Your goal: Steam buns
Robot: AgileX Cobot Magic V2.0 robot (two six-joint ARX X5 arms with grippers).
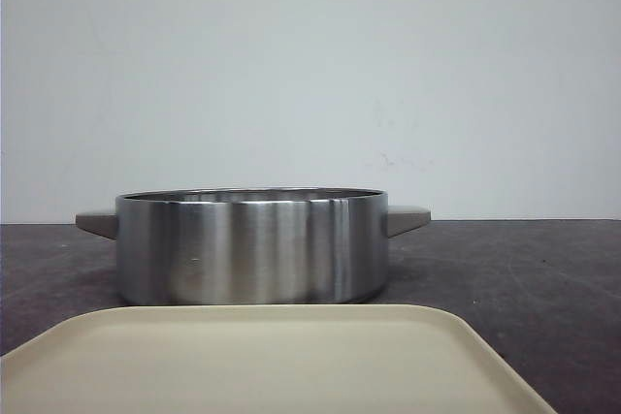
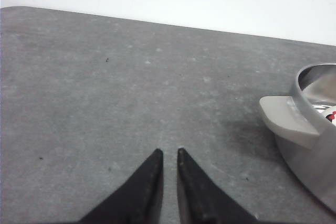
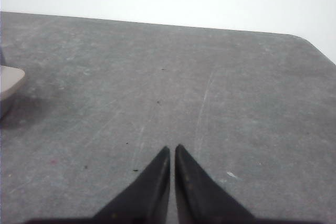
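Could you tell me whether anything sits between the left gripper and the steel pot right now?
Nothing visible does. The left gripper, shut and empty, faces bare grey table; the steel pot stands off to one side. No whole bun shows in any view.

Front camera low, near pot (image 1: 252, 244); wrist cameras flank it, sharing pot handles, tabletop (image 3: 210, 93).

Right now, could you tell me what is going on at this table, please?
Nothing is being handled. The left gripper and right gripper are shut and empty over bare table either side of the steel pot. A beige tray lies in front, empty. No bun is clearly visible.
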